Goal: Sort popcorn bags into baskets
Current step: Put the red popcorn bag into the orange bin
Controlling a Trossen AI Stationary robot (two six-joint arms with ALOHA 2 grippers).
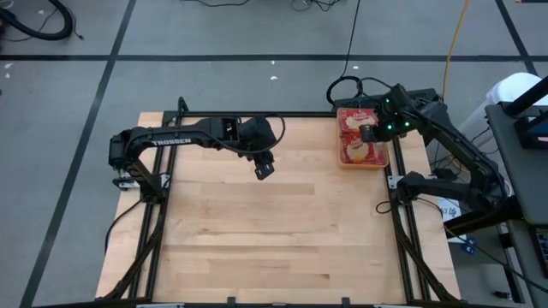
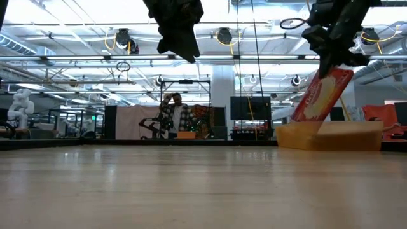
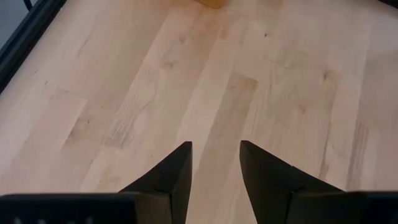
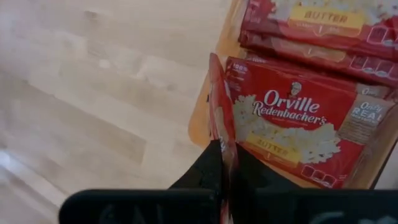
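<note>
The orange basket (image 1: 382, 160) sits at the table's far right edge and holds several red popcorn bags lying flat (image 4: 292, 124), also seen in the high view (image 1: 356, 152). My right gripper (image 1: 370, 133) hovers over the basket, shut on one more red bag (image 2: 321, 95) that slants down into it. My left gripper (image 1: 264, 167) hangs open above bare wood at the middle of the table's far half and touches nothing; in the left wrist view (image 3: 214, 155) its fingers stand apart. My right gripper (image 4: 225, 152) pinches the red bag by its upper edge (image 4: 222, 134) between the two fingers, coming from above and pointing down. The bag hangs tilted below the fingers, edge-on in the wrist view. Its lower end (image 2: 300, 116) dips behind the basket's wall (image 2: 331, 135).
Bare wooden table top (image 1: 274, 231) spreads across the near and left parts. A dark metal frame (image 1: 154, 222) runs along the table's sides. Beyond the far edge the low view shows a person (image 2: 173, 114) in the room.
</note>
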